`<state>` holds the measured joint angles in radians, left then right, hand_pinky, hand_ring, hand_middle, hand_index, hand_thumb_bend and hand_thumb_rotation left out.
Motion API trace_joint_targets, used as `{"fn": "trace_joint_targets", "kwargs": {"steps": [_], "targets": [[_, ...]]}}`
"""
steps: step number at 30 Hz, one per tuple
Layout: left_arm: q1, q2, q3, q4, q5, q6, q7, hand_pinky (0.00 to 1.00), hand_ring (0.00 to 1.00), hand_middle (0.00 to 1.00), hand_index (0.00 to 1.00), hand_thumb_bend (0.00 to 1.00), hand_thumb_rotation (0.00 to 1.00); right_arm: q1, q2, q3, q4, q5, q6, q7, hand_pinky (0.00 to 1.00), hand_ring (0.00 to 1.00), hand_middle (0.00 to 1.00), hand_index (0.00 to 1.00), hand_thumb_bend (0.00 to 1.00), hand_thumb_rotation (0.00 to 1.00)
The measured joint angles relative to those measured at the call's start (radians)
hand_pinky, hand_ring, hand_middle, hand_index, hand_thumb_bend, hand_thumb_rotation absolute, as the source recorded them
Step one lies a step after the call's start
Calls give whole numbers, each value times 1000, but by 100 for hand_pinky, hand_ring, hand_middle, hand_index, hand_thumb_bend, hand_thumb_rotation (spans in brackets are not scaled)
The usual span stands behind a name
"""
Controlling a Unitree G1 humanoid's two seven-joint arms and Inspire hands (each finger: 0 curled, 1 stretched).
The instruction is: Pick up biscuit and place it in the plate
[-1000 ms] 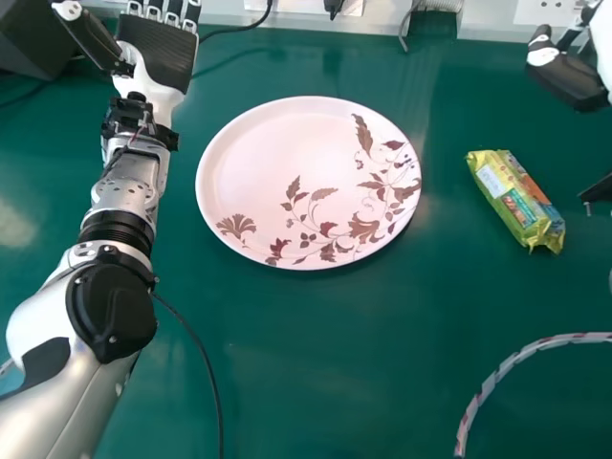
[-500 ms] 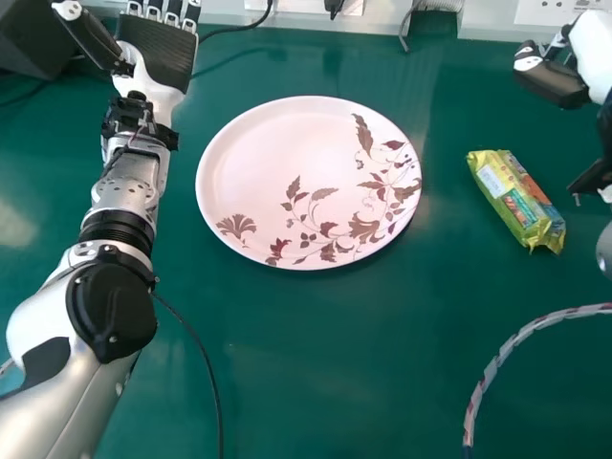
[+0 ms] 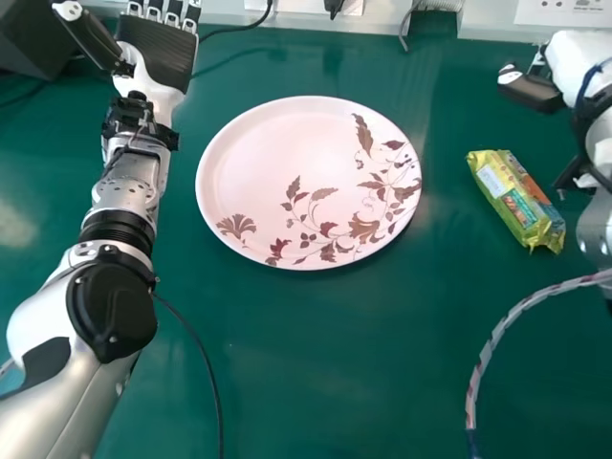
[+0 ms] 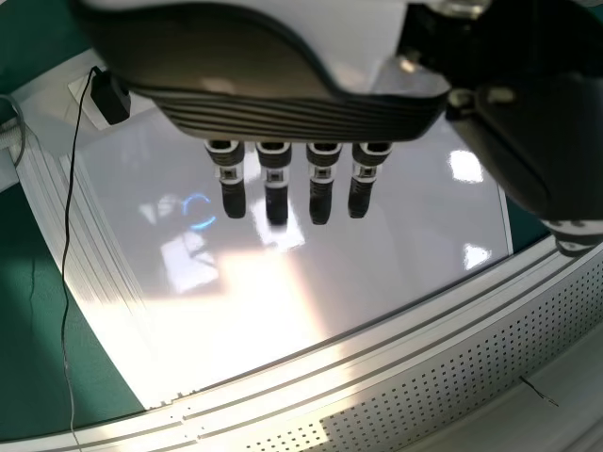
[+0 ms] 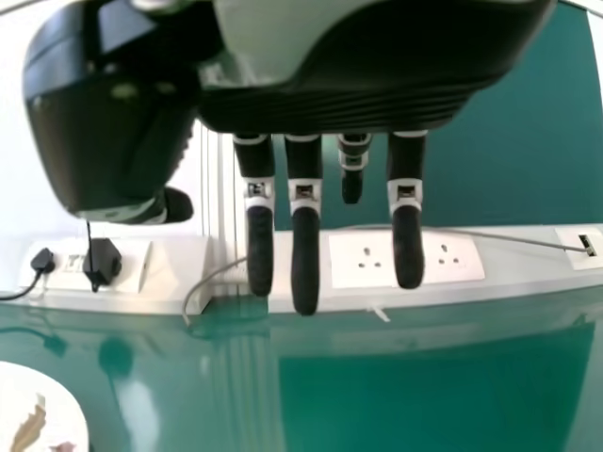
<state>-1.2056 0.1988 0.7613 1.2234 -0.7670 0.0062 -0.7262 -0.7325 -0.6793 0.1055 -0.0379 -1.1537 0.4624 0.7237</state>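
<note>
The biscuit packet, yellow-green with a label, lies slanted on the green table to the right of the plate. The plate is round and pale pink with brown leaf patterns, and nothing lies on it. My right hand is beyond the packet at the far right, apart from it. In the right wrist view that hand has its fingers extended, and part of the plate shows. My left hand rests past the plate at the far left, open and empty; in the left wrist view the hand has straight fingers.
A dark box stands at the far left corner. Sockets and cables run along the table's far edge. A thin black cable lies beside my left arm, and a striped sleeved cable curves across the near right.
My right hand and forearm have come farther in from the right edge, moving left behind the packet, and the striped cable has shifted with them. The left arm, packet and plate have stayed put.
</note>
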Motion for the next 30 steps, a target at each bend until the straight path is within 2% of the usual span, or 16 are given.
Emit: {"fn": "trace_joint_targets", "kwargs": {"steps": [6,15,22,23,26,27,29,30], "targets": [[0,1,1,2,-1,4,0,96,95,99,100,100,67,-2,0,32,70,16,-28,-40,35,44,46,55,50,0],[0,1,2,4,-1,3,10,98,94,100,100,100,68,-33,1,64,162,59,-45,-96,36,44,46,54,50,0],[0,0,4,5,-1,3,14,95,93,99,100,100,75,-36,1,90,200,76,-51,-127,37,51,51,46,51,0],[0,0,4,5,-1,0,15,95,93,99,100,100,75,-38,1,94,211,82,-54,-134,38,53,61,48,50,4],[0,-1,3,5,0,-15,16,93,92,99,100,100,73,-38,0,105,226,85,-64,-148,42,59,70,50,49,7],[0,-1,3,5,0,-21,17,92,92,99,100,100,73,-39,0,110,233,85,-67,-153,44,60,72,63,44,19],[0,-2,3,5,0,-26,22,92,91,98,100,100,73,-39,0,119,251,85,-70,-159,47,62,74,76,39,34],[0,-2,3,5,0,-27,22,92,91,98,100,100,73,-39,0,120,252,85,-70,-159,48,63,75,77,38,35]]}}
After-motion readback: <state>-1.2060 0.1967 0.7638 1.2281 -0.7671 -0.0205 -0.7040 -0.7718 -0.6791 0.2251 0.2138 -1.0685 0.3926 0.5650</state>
